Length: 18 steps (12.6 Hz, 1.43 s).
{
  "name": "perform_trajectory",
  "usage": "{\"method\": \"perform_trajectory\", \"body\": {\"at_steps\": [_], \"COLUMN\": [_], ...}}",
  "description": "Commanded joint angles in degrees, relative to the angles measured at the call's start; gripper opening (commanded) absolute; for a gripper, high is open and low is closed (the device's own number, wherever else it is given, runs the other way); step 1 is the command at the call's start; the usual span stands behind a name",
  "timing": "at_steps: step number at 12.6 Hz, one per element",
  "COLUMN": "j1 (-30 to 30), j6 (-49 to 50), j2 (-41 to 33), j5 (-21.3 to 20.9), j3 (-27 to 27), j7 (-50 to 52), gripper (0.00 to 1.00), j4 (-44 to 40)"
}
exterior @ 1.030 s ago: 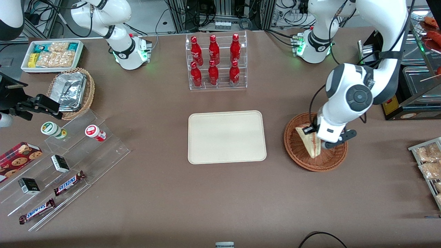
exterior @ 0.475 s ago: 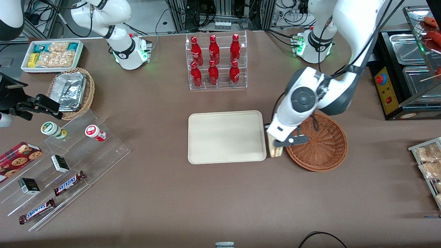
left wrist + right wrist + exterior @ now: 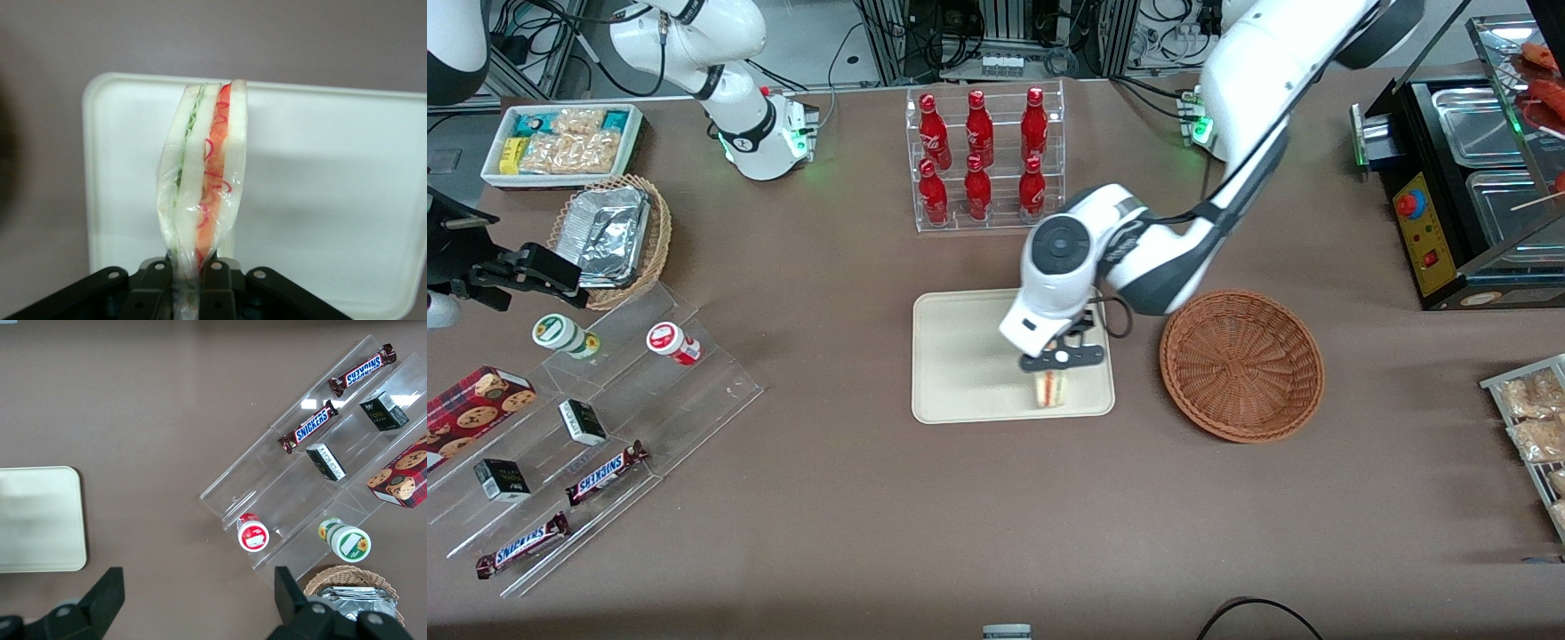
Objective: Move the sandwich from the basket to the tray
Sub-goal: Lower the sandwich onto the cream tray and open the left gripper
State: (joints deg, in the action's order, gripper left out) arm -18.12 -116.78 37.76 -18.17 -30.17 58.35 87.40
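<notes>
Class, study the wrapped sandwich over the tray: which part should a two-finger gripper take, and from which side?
Across the two flat bread faces, as the gripper does now: shut on one narrow end of the sandwich, approaching from above. The thin wedge fits between the fingers, layers upright, over the tray.

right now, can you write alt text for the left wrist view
The end effector grips a plastic-wrapped sandwich by its lower end, holding it upright over the cream tray. Green and red filling shows along its cut edge, with brown table around the tray.
</notes>
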Motion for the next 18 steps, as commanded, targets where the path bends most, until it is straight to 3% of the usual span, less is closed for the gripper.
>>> {"method": "perform_trajectory", "body": {"at_steps": [1,3,11,14,15,16,17,18], "j1": [-4.8,-8.3,-12.8,-13.1,-13.1,-13.0,-12.7,-12.6], "j6": [4.7,6.6,8.0,7.8,7.7,7.6,7.7,7.7], "j2": [5.3,6.5,12.2,13.0,13.4,13.4,13.1,12.8], "j5": [-1.3,-1.2,-1.2,-1.2,-1.2,-1.2,-1.1,-1.2], "j3": [1.9,4.0,4.5,4.6,4.6,4.6,4.9,4.9], "j7": [3.1,3.9,8.0,8.8,8.9,8.5,8.4,8.4], "gripper": [0.07,0.07,0.07,0.13,0.23,0.68,1.00,1.00], "j4": [-8.6,-10.7,-15.4,-15.6,-15.6,-15.7,-15.7,-15.9]}}
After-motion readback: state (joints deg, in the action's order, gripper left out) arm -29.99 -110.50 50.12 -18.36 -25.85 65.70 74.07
